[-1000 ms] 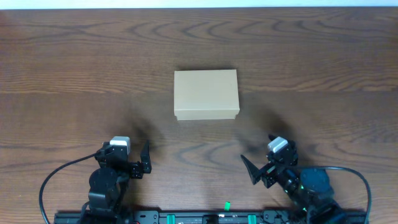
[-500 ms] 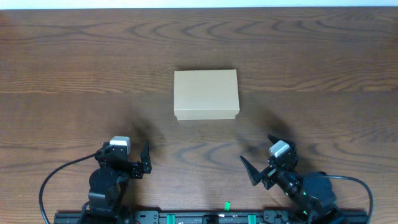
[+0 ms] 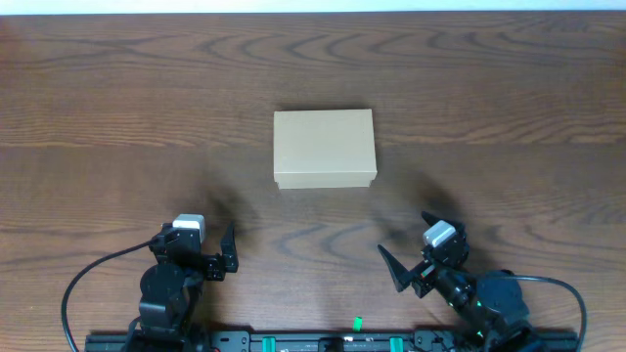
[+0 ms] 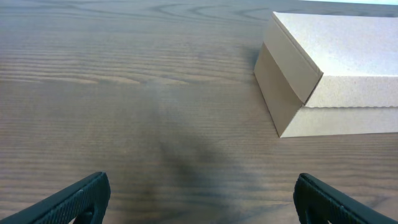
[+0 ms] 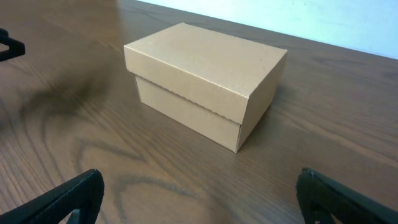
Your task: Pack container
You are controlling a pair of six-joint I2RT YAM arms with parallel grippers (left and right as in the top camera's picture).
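Left claw (image 4: 200, 186) hangs low over the dark wood-grain bench (image 3: 117, 98), fingers (image 4: 81, 199) spread wide apart and empty. Right claw (image 5: 199, 180) reads the same: fingers wide apart, gripping nothing. Both arms sit at the near edge of the bench, one to each side of centre. Small rectangular tan cardboard box (image 3: 324, 147) rests flat on the bench, ahead of and between the two claws, well apart from each. Lid flap (image 5: 205, 59) lies shut over the body; surfaces plain. Left wrist view shows the box ahead and to the right. Right wrist view shows it ahead, slightly left, one corner toward the camera.
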